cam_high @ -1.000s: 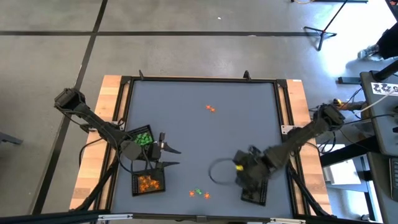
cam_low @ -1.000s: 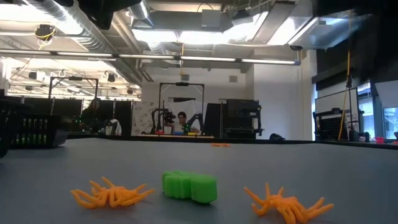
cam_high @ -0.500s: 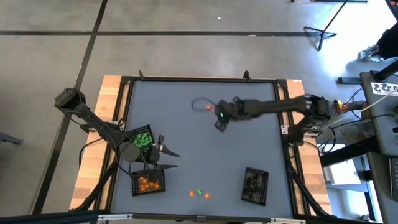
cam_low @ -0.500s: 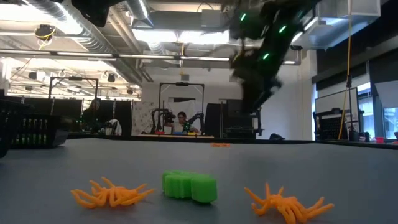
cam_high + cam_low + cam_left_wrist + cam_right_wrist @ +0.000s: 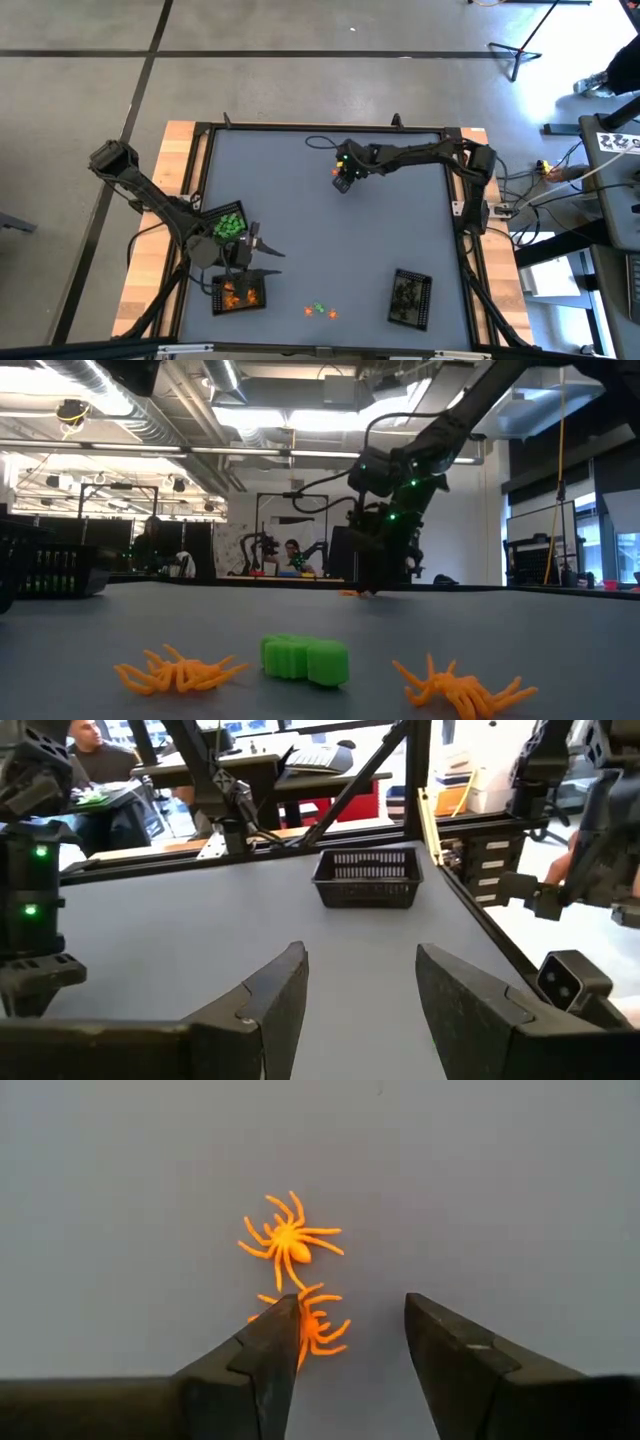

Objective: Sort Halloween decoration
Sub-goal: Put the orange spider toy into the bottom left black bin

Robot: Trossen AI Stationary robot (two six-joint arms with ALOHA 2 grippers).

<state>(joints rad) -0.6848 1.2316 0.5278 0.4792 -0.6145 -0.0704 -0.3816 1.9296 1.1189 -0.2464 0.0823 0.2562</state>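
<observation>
At the near edge of the grey table (image 5: 320, 240), three small toys lie in a row. In the low view they are an orange spider (image 5: 178, 669), a green toy (image 5: 305, 659) in the middle, and another orange spider (image 5: 462, 686). They lie close together but do not touch.

A bit farther in, on the left side, sits a black tray with orange toys (image 5: 238, 293) in it. Just past it is a black tray with green toys (image 5: 230, 222). The left gripper (image 5: 262, 251) hangs over the spot between these two trays. Its two dark fingers (image 5: 272, 995) stand wide apart and hold nothing. Only bare table shows between them.

On the right side, near the front, a third black tray (image 5: 410, 298) holds dark bits. I cannot tell what they are.

Far back on the table, the right arm reaches in from the right. The right gripper (image 5: 342, 181) points down, low over two orange spiders (image 5: 338, 172). In the right wrist view, the farther spider (image 5: 288, 1240) lies free on the table. The nearer spider (image 5: 315, 1325) is partly hidden behind one finger (image 5: 262, 1352). The fingers are spread apart and grip nothing.

Beyond the table is a big room with bright lamps. A person (image 5: 291, 554) sits at a desk there.
</observation>
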